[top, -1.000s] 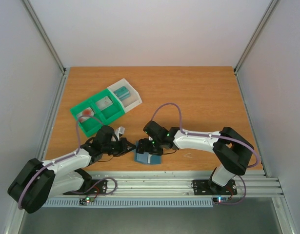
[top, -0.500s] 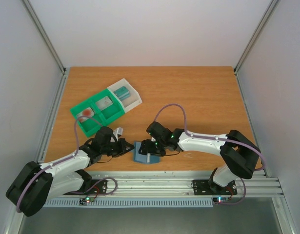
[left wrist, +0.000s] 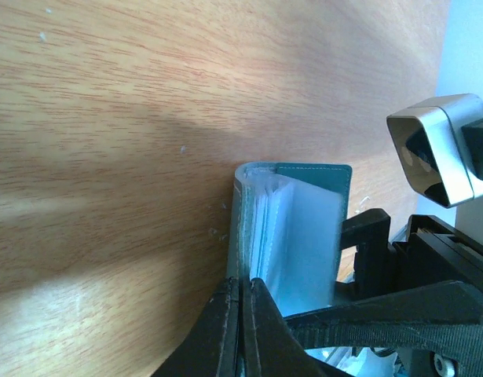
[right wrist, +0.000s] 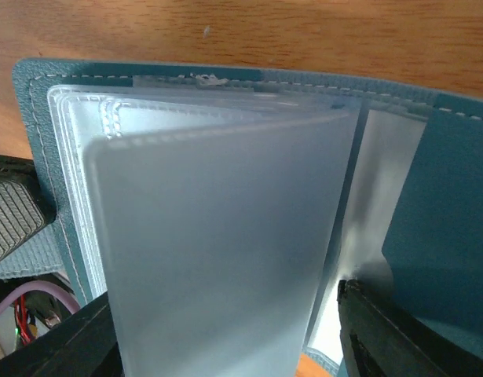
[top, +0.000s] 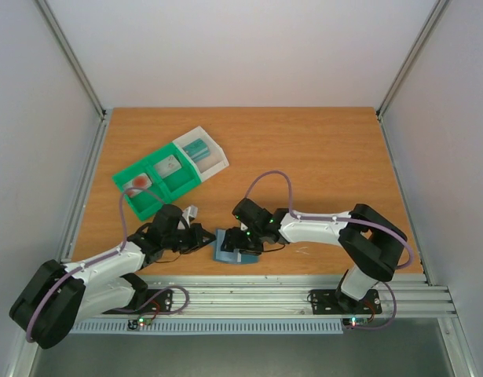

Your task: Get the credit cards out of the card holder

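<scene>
The card holder (top: 233, 251) lay open on the table (top: 320, 149) close to the near edge, between the two arms. The left gripper (left wrist: 241, 310) was clenched on the edge of its left cover. The right gripper (right wrist: 225, 314) stood spread wide, with the holder's clear plastic sleeves (right wrist: 225, 236) fanned up between its fingers (right wrist: 398, 334); no card could be made out inside them. Far left, well apart from the holder, sat a green tray (top: 151, 200) with a white bin (top: 214, 161) at its end; a teal card (top: 196, 148) lay in the bin and a pale card (top: 170, 165) in a tray compartment. The far and right parts of the tabletop lay bare, bounded by white walls.
</scene>
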Controlling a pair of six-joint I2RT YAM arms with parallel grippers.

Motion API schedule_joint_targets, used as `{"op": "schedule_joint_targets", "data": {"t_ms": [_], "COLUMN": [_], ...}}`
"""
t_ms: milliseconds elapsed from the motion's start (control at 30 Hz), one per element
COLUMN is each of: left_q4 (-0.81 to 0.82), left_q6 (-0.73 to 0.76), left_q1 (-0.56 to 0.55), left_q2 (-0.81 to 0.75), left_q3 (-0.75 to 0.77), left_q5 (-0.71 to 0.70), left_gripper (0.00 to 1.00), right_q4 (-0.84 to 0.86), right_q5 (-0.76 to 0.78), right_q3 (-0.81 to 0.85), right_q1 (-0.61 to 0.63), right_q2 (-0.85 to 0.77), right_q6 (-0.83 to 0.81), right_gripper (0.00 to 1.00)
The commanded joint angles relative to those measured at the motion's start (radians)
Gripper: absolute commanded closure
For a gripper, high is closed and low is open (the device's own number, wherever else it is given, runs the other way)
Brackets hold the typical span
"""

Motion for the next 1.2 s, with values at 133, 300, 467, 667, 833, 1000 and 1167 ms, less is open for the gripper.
{"op": "schedule_joint_targets", "data": {"t_ms": [133, 300, 467, 667, 833, 1000, 1167], "left_q4": [0.024, 0.025, 0.025, 0.025, 0.03, 0.032, 0.03], "left_q6": [0.007, 0.006, 0.005, 0.003, 0.003, 0.001, 0.001], "left_q1": [-0.005, -0.005, -0.005, -0.005, -0.006, -0.006, -0.006], "left_q2": [-0.015, -0.016, -0.015, -0.011, -0.006, -0.004, -0.005], "left_q3": [-0.011, -0.012, -0.013, -0.021, -0.02, -0.02, -0.021], "left_q5": [-0.005, -0.01, -0.015, -0.016, -0.019, -0.018, -0.016], "left_gripper": [1.0, 0.99, 1.0, 1.0, 1.0, 1.0, 1.0], "right_q4": [-0.016, -0.061, -0.11, -0.154, -0.17, -0.19, -0.268], "right_q5": [0.039, 0.076, 0.112, 0.163, 0.175, 0.212, 0.287], "right_q3": [-0.005, -0.005, 0.007, 0.01, 0.019, 0.018, 0.036], "right_q1": [0.006, 0.005, 0.006, 0.006, 0.006, 0.006, 0.007], "right_q2": [0.01, -0.022, -0.023, -0.061, -0.063, -0.056, -0.114], "right_q6": [0.001, -0.019, -0.028, -0.043, -0.058, -0.056, -0.073], "right_gripper": [0.38, 0.4, 0.35, 0.35, 0.45, 0.5, 0.53]}}
